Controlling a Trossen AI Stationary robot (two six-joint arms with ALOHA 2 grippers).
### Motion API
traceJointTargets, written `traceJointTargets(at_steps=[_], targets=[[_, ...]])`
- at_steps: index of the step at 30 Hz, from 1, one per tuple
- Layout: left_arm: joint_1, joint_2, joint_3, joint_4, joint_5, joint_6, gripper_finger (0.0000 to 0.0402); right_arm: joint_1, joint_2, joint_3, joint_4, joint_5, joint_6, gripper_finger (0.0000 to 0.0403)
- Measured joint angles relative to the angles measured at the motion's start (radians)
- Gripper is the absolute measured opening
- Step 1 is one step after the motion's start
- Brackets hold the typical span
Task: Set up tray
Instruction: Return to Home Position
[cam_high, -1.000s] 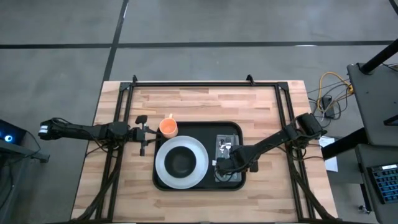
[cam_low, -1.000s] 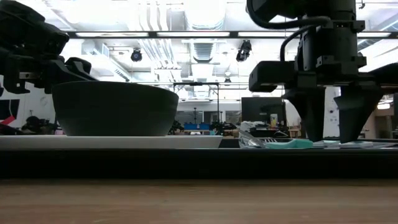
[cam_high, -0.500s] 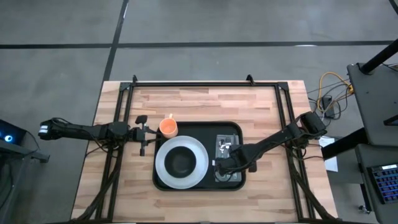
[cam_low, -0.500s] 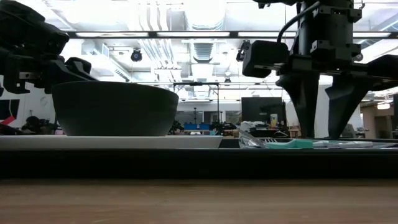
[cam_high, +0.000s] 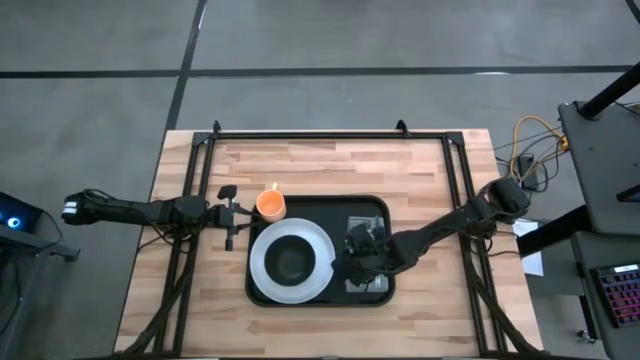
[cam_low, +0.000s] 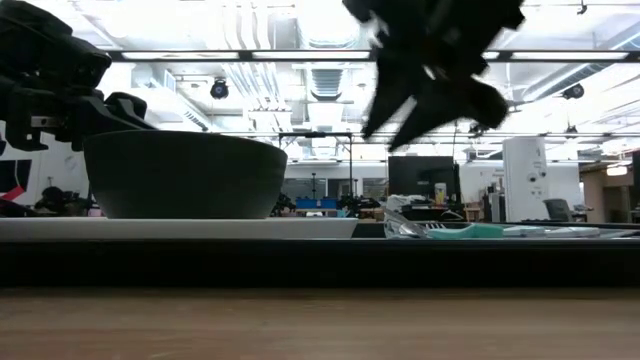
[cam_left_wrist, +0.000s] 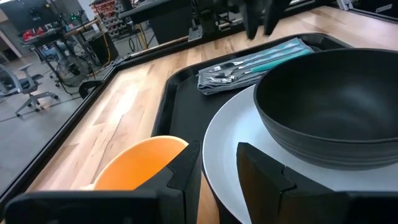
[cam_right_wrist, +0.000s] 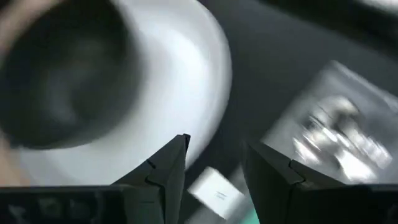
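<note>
Roughly, from the left of the high view: the left arm waits over the tabletop (cam_high: 300, 165) edge. Its left pincer (cam_high: 231, 214) hangs just beside the orange cup (cam_high: 271, 205), jaws parted and nothing between them.

- The tray (cam_high: 320, 209) lies flat at the middle of the tabletop, long side across.
- The cup sits at the tray's far-left corner. Whether it is on the rim or just outside, I cannot tell.
- On the left half of the tray sits a white plate (cam_high: 262, 278) with a black bowl (cam_high: 292, 262) set in it.
- On the right half lies a grey napkin (cam_left_wrist: 217, 82) carrying the cutlery (cam_left_wrist: 267, 57), its teal handles side by side.
- The right pincer (cam_high: 358, 256) hangs above the tray between plate and napkin. Its fingers (cam_right_wrist: 163, 167) are spread and hold nothing.

Handling, as I judge it:
- The tray looks stiff, probably smooth plastic, so slick against pincer pads.
- Empty it would be light. Loaded like this it is bottom-heavy on the plate side.
- Its low raised rim is the only real purchase. A pinch on each short end, one pincer per end, would keep it level.
- A single grip at one end would likely tip it.
- The bowl rides loose on the plate and the cutlery loose on soft cloth, so any tilt or jerk risks sliding them.
- The plate and bowl are probably breakable.
</note>
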Motion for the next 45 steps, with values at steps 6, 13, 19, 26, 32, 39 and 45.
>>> traceJointTargets(at_steps=[6,13,19,26,32,39,45], targets=[[0.000,0.000,0.000,0.000,0.000,0.000,0.0084,-0.036,-0.061,-0.038,0.275,0.021,-0.377,0.0137],[0.000,0.000,0.000,0.000,0.000,0.000,0.0084,-0.109,-0.159,-0.202,0.622,-0.045,-0.685,0.0127],[0.000,0.000,0.000,0.000,0.000,0.000,0.0084,-0.213,-0.249,-0.425,1.006,-0.255,-0.887,0.0126],[0.000,0.000,0.000,0.000,0.000,0.000,0.0084,-0.282,-0.361,-0.599,1.123,-0.303,-1.041,0.0134],[0.000,0.000,0.000,0.000,0.000,0.000,0.0084,-0.283,-0.477,-0.707,1.124,-0.303,-1.123,0.0130],[0.000,0.000,0.000,0.000,0.000,0.000,0.0084,-0.283,-0.654,-0.863,1.130,-0.303,-1.184,0.0121],[0.000,0.000,0.000,0.000,0.000,0.000,0.0084,-0.283,-0.779,-1.011,1.277,-0.306,-1.261,0.0125]])
